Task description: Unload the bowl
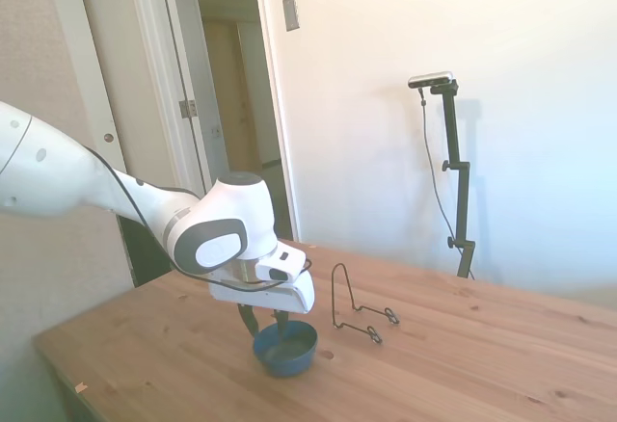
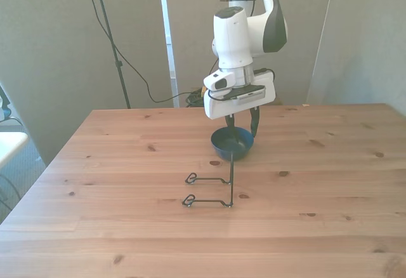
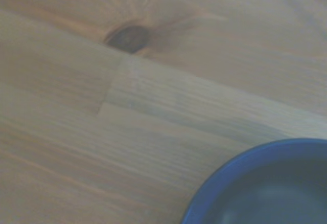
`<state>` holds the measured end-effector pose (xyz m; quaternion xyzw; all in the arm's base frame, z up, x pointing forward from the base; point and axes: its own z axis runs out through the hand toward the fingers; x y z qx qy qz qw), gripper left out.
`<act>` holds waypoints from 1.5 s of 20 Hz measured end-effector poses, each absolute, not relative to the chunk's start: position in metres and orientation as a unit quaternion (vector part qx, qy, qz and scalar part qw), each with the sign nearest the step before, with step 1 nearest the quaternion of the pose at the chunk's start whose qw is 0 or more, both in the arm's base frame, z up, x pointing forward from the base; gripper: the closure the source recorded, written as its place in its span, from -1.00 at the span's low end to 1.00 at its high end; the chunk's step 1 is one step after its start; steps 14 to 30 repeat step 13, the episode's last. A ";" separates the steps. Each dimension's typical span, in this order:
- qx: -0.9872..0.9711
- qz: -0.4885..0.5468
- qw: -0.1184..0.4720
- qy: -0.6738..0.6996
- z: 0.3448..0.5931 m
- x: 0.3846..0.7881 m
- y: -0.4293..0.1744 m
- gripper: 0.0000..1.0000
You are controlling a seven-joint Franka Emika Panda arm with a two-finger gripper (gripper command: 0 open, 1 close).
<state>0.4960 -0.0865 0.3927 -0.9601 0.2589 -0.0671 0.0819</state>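
Observation:
The small blue bowl [image 1: 286, 349] [image 2: 232, 145] sits upright on the wooden table [image 1: 463, 355], free of the thin black wire rack [image 1: 335, 297] [image 2: 232, 179], which stands just beside it. My gripper [image 1: 265, 324] [image 2: 243, 125] hangs directly over the bowl, open. Its fingers straddle one side of the rim, one inside the bowl and one outside. In the wrist view a blurred arc of the bowl [image 3: 265, 183] shows against the table wood.
The wire rack is empty and stands between the bowl and the table's near edge in the front view. A doorway [image 1: 236, 104] opens behind the arm in the side view. Bare tabletop [image 2: 114, 164] lies around both objects.

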 end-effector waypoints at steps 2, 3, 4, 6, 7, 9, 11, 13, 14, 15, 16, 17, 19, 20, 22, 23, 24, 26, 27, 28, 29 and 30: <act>-0.953 -0.076 0.087 0.281 0.405 0.496 -0.093 -1.00; -0.948 -0.079 0.092 0.294 0.413 0.495 -0.095 -1.00; -0.943 -0.083 0.099 0.306 0.421 0.494 -0.097 -1.00; -0.934 -0.091 0.116 0.325 0.440 0.489 -0.097 -1.00; -0.930 -0.094 0.126 0.333 0.449 0.486 -0.096 -1.00; -0.919 -0.105 0.145 0.350 0.469 0.480 -0.095 -1.00; -0.909 -0.118 0.157 0.368 0.487 0.475 -0.098 -1.00; -0.901 -0.127 0.163 0.382 0.499 0.473 -0.103 -1.00; -0.901 -0.127 0.163 0.382 0.499 0.473 -0.103 -1.00; -0.901 -0.127 0.163 0.382 0.499 0.473 -0.103 -1.00; -0.901 -0.127 0.163 0.382 0.499 0.473 -0.103 -1.00; -0.901 -0.127 0.163 0.382 0.499 0.473 -0.103 -1.00; -0.901 -0.127 0.163 0.382 0.499 0.473 -0.103 -1.00; -0.901 -0.127 0.163 0.382 0.499 0.473 -0.103 -1.00; -0.901 -0.127 0.163 0.382 0.499 0.473 -0.103 -1.00; -0.901 -0.127 0.163 0.382 0.499 0.473 -0.103 -1.00; -0.901 -0.127 0.163 0.382 0.499 0.473 -0.103 -1.00; -0.901 -0.127 0.163 0.382 0.499 0.473 -0.103 -1.00; -0.901 -0.127 0.163 0.382 0.499 0.473 -0.103 -1.00; -0.901 -0.127 0.163 0.382 0.499 0.473 -0.103 -1.00; -0.901 -0.127 0.163 0.382 0.499 0.473 -0.103 -1.00; -0.901 -0.127 0.163 0.382 0.499 0.473 -0.103 -1.00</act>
